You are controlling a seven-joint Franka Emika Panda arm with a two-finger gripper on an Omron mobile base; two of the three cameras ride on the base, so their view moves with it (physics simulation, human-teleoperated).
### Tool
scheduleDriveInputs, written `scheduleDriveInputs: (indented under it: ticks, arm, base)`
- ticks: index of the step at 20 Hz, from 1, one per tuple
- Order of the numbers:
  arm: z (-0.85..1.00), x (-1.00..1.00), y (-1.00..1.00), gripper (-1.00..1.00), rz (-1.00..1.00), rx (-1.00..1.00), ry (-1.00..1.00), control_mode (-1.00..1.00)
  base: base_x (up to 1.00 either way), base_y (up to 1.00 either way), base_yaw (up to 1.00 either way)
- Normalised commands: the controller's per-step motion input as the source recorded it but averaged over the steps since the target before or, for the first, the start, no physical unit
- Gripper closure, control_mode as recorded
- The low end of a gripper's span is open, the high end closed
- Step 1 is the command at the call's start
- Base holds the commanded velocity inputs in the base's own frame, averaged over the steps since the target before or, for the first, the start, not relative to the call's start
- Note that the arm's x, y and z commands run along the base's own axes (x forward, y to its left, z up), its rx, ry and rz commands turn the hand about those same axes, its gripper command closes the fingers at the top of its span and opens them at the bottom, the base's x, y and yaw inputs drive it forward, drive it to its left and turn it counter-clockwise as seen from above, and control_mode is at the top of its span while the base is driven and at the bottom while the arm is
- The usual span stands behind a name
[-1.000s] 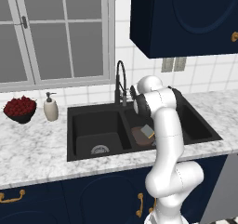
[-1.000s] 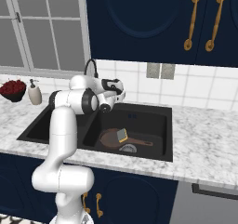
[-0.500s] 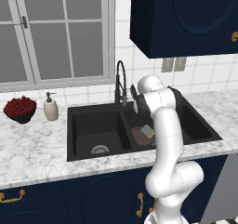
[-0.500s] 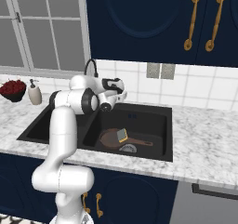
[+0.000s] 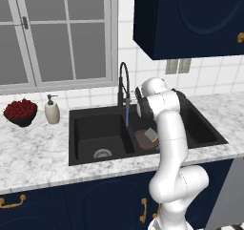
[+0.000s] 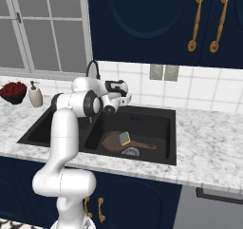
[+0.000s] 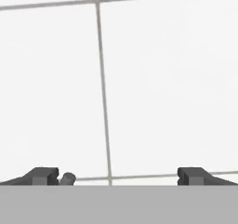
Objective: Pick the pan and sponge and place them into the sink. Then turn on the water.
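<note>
Dark brown and rigid, the pan (image 6: 115, 140) is lying flat in the right basin of the black sink (image 6: 156, 159), its long handle pointing right across the basin floor. We are judging it the heavier piece, stiff and likely slick once wet, best taken by that handle or by the rim. Resting on it is the sponge (image 6: 125, 138), blue-grey over yellow, which we are reading as light and soft, giving under any pinch across its short sides.

Water (image 5: 127, 114) is running in a thin pale blue stream from the coil-necked faucet (image 5: 123, 83) down toward the divider between the basins. The left basin is holding nothing but its silver drain (image 5: 101, 153).

Our gripper (image 6: 126, 95) is hovering with its jaws spread wide and empty, up behind the sink, facing the white wall tiles (image 7: 162, 79).

Further left on the marble table (image 5: 33, 152), a soap dispenser (image 5: 52, 111) is standing beside a black bowl of red fruit (image 5: 20, 111).
</note>
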Motion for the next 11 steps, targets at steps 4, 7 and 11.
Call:
scheduleDriveInputs:
  ticks: [4, 7, 11]
  arm:
    - [0.00, 0.00, -0.99, -1.00, -0.03, 0.04, 0.00, -1.00]
    - [0.00, 0.00, -1.00, -1.00, -0.02, 0.05, 0.00, -1.00]
    - [0.00, 0.00, -0.92, -1.00, -0.02, 0.04, 0.00, -1.00]
  base:
    - [0.00, 0.00, 0.00]
    - [0.00, 0.00, 0.00]
    - [0.00, 0.00, 0.00]
